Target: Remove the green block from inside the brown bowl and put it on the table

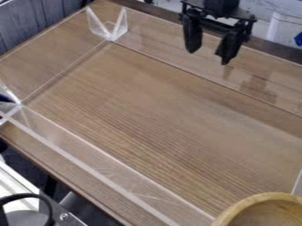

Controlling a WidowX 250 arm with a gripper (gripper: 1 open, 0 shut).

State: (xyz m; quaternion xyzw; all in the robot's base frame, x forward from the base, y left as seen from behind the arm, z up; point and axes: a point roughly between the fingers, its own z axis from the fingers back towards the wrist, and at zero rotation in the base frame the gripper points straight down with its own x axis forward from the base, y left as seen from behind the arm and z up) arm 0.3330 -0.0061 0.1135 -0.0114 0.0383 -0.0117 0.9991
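Surface (154,106) bare across the middle; clear walls (83,168) fence its edges; brown bowl (262,212) blocks the near-right corner.

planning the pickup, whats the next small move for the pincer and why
Probably carry the pincer toward the brown bowl. It hangs open at the table's far edge, holding nothing, while only the bowl's rim shows at the bottom right corner; the green block is not visible.

worktop (154,115): I see brown, straight wood-grain stripes, glossy glare patches
walls (71,146): clear plastic, whitish edges
gripper (215,44): black all over, jaws included
brown bowl (266,212): I read light tan, pale rim
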